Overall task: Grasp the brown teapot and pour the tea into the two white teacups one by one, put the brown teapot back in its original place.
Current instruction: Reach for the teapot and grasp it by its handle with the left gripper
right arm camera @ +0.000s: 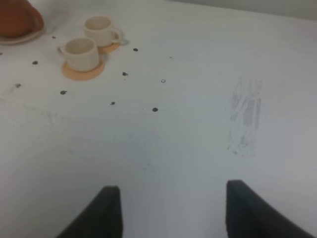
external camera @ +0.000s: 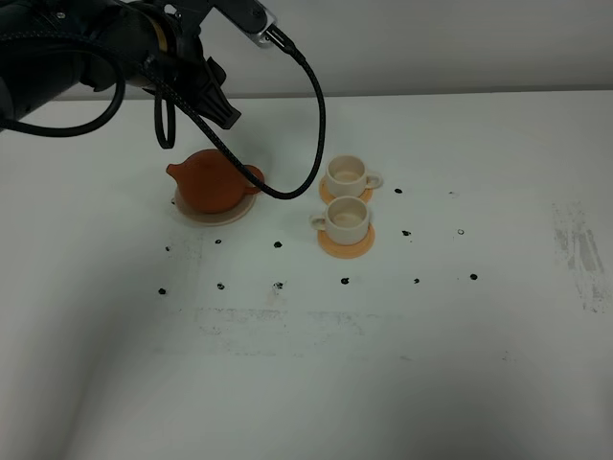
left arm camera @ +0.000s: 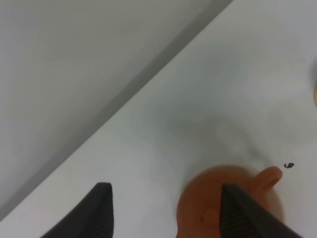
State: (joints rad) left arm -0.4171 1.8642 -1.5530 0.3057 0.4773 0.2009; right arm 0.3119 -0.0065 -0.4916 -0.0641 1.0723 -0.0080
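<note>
Teapot (external camera: 213,182) upright on saucer (external camera: 218,215), left of table (external camera: 306,383) centre. Far cup (external camera: 346,175) and near cup (external camera: 346,219) just right of teapot, each on orange coaster (external camera: 346,247). Left gripper (left arm camera: 166,187) above teapot, jaws wide, holding nothing. Right gripper (right arm camera: 173,186) over bare table, jaws wide, empty.

The teapot (external camera: 213,182) is sitting on the saucer (external camera: 196,213), left of the middle of the table (external camera: 383,364). To its right, the farther teacup (external camera: 346,175) and the nearer teacup (external camera: 345,218) are standing one just behind the other, each resting on its own coaster (external camera: 347,249). The left gripper (left arm camera: 168,210) is hanging above the teapot, apart from it.
</note>
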